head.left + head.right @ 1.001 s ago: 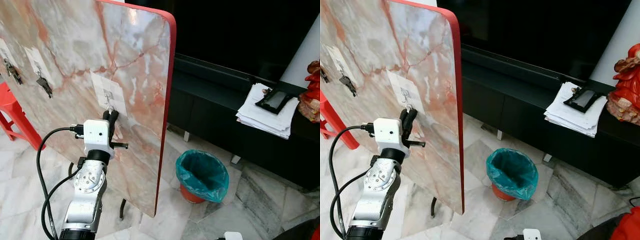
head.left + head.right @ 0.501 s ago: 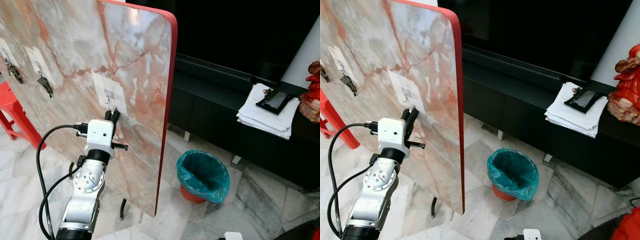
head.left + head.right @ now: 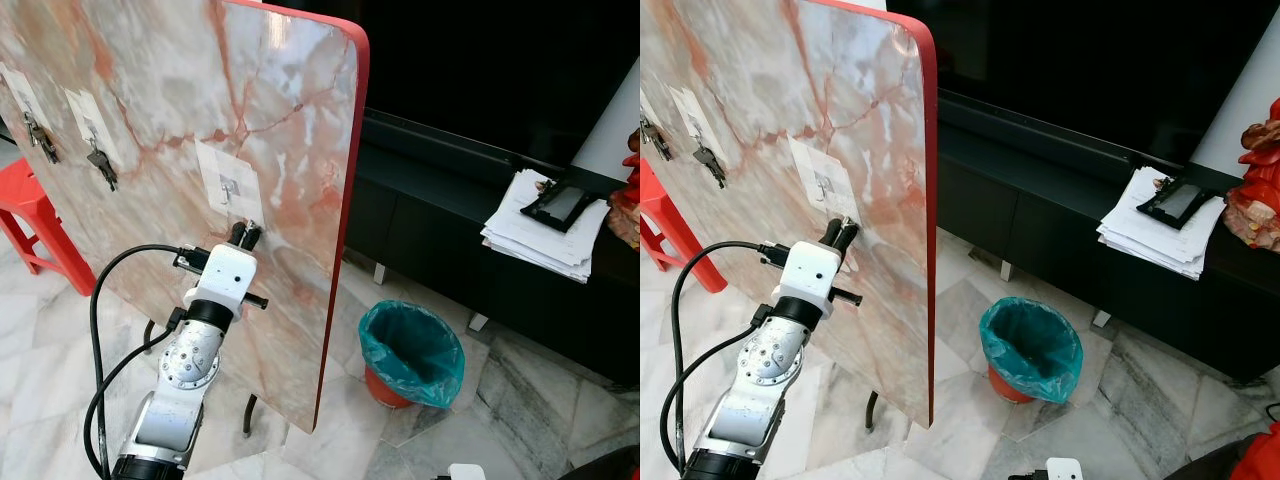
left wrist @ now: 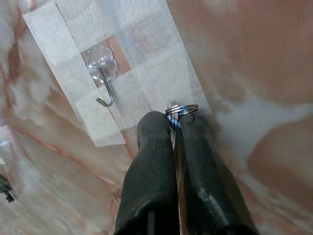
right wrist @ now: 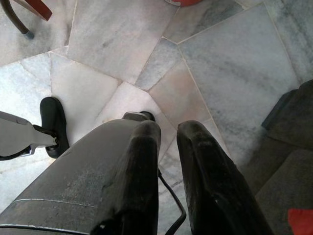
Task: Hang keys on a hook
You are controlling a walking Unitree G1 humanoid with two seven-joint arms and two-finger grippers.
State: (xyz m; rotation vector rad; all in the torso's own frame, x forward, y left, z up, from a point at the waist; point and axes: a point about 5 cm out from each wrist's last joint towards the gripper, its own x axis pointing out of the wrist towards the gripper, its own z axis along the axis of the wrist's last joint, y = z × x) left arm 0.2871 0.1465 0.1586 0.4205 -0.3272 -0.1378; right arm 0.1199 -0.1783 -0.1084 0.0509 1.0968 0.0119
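One key ring, pinched tight, now sits lower than its hook.

The left gripper (image 4: 172, 128) has its fingers closed on the ring (image 4: 181, 109), which pokes out past the tips against the marble board (image 3: 280, 120). Over the last second the gripper has moved sideways from just under the hook (image 4: 103, 87) to clearly beside and below it, so the ring likely needs lifting again. The right gripper (image 5: 166, 134) hangs slightly parted, empty, above the floor.

Marble floor (image 3: 60, 340), black cabinet (image 3: 520, 290), red stool (image 3: 30, 220).
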